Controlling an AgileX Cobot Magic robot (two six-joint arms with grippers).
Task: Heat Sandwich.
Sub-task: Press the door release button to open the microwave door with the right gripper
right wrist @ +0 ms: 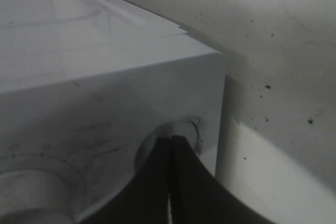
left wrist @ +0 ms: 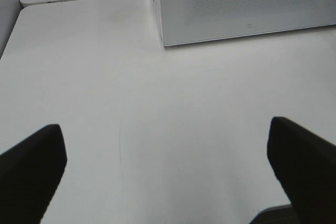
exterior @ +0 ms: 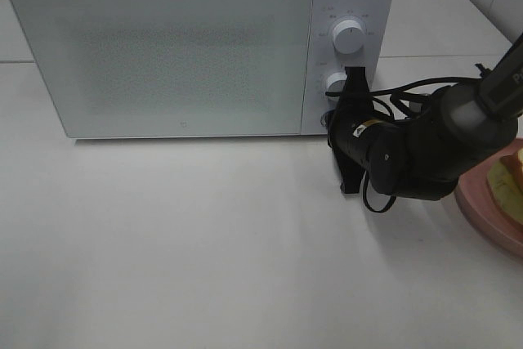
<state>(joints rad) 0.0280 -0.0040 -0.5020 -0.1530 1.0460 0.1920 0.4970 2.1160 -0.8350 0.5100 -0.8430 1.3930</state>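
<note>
Black right gripper, jaws together, at round white knob; left gripper wide over smooth tabletop

High camera overlooks the microwave; both wrist views face it, the right seemingly closest.

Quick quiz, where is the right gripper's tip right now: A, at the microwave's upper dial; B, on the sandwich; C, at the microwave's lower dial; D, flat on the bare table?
C: the shut right gripper points its closed tips at the lower dial of the microwave, beneath the upper dial and away from the sandwich.
</note>
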